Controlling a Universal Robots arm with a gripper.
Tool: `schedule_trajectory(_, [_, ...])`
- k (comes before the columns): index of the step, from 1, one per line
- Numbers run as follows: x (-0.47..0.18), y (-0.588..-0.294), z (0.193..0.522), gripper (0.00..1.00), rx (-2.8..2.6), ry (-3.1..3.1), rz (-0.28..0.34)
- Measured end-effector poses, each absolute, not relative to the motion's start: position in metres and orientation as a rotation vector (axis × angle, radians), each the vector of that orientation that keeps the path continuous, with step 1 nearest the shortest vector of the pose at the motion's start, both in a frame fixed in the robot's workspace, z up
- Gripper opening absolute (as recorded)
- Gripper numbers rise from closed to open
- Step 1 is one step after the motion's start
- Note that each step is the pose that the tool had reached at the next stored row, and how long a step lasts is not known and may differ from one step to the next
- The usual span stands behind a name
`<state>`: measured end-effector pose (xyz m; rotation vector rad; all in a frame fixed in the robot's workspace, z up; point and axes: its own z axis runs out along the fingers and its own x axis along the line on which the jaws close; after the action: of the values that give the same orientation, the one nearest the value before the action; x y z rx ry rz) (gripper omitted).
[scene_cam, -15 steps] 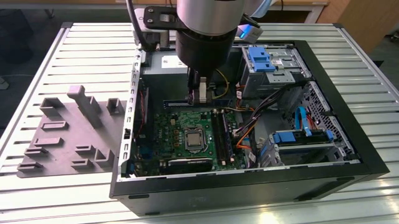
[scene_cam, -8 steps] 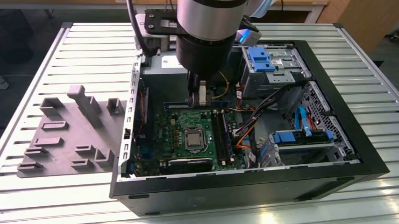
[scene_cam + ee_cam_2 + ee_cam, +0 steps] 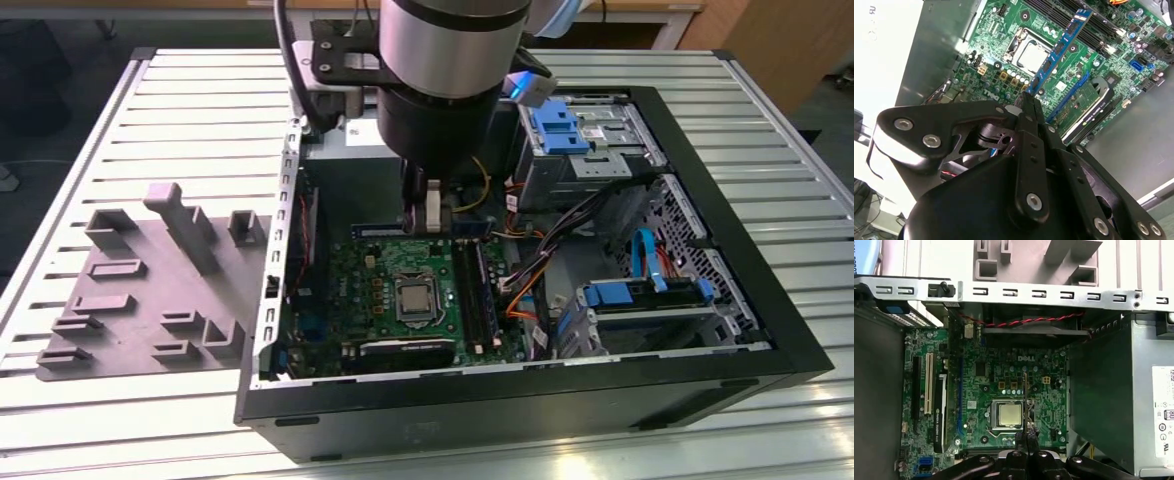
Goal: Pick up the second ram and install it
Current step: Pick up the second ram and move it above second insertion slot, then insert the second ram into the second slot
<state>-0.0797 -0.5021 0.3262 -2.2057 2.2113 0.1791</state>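
**Item 1. Gripper** point(image 3: 1026, 97): black two-finger pincer on the arm point(image 3: 447, 60), set down inside the open computer case point(image 3: 534, 395). The fingers were closed tight on the second ram point(image 3: 1061, 47). In the exterior view the gripper stood at 12 o'clock from the processor point(image 3: 418, 298), over the green board point(image 3: 380, 290).

**Item 2. Second ram:** narrow blue stick with dark chips, clamped between the fingertips and standing on edge. In the first wrist view it showed as a thin line point(image 3: 1025, 400) passing just beside the processor. It was above the green board, but whether it touched the board could not be told. It lay crosswise to the long black slots point(image 3: 477, 290) and was not in them.

**Item 3. Long black slots:** at 3 o'clock from the processor in the exterior view, running from 12 to 6 o'clock.

**Item 4. Expansion card** point(image 3: 400, 350): dark and standing on edge, at 6 o'clock from the processor.

**Item 5. Grey tray** point(image 3: 134, 300): moulded, with raised blocks, on the slatted metal table point(image 3: 801, 200). It sat at 9 o'clock from the case, just beside its wall and well apart from the gripper.

**Item 6. Blue brackets** point(image 3: 561, 125): in the drive bay, between 1 and 2 o'clock from the gripper.
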Motion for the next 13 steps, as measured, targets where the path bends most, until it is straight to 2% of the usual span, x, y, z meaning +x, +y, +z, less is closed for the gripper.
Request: schedule_trajectory(13, [-0.0787,-0.5021,0.3211,0.11,-2.204,2.21,0.175])
